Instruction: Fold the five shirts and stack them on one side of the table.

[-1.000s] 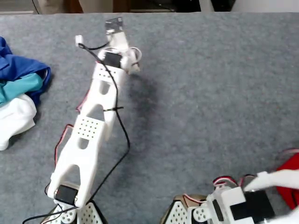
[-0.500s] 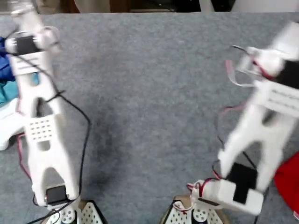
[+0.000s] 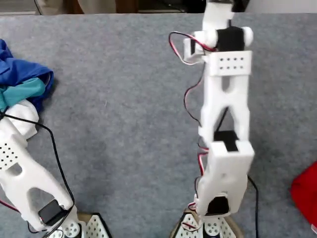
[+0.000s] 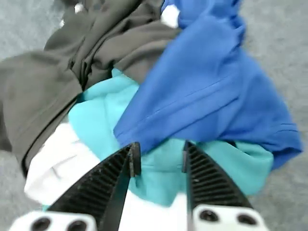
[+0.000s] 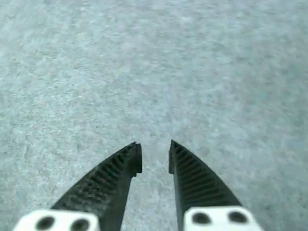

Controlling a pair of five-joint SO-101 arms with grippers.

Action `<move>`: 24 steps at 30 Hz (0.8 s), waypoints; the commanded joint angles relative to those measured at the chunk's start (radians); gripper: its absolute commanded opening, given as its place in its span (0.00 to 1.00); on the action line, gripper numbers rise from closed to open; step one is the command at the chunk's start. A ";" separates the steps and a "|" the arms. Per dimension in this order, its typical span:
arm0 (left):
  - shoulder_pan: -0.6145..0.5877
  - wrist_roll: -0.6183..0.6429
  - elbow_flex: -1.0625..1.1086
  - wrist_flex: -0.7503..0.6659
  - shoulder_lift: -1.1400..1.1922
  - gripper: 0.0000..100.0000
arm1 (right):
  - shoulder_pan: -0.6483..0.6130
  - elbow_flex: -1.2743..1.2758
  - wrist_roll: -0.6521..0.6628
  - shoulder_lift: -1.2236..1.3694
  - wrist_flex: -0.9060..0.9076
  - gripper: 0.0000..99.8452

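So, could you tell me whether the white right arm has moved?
Yes: the right arm stretched from beside the red cloth toward the grey table's far edge.

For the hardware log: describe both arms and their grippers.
Both arms are white plastic with black motor blocks and grids of small holes. The right arm trails red and white wires, the left arm a black cable. The left gripper and right gripper have black ribbed fingers on white bases.

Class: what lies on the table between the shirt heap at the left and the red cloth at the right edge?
In the high view, only grey table and the right arm, stretched across it away from its base.
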 commanded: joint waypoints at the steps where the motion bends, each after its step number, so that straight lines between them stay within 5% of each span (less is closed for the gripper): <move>1: -0.008 0.012 0.068 -0.115 -0.005 0.19 | -0.008 -0.122 0.006 0.065 0.021 0.10; 7: -0.008 0.055 0.193 -0.305 -0.008 0.20 | -0.005 -0.122 0.006 0.073 0.023 0.10; 15: 0.000 0.054 0.190 -0.331 -0.008 0.03 | 0.024 -0.125 0.006 0.073 0.023 0.10; 24: 0.072 0.061 -0.003 -0.301 -0.008 0.02 | 0.074 -0.130 0.005 0.071 0.023 0.10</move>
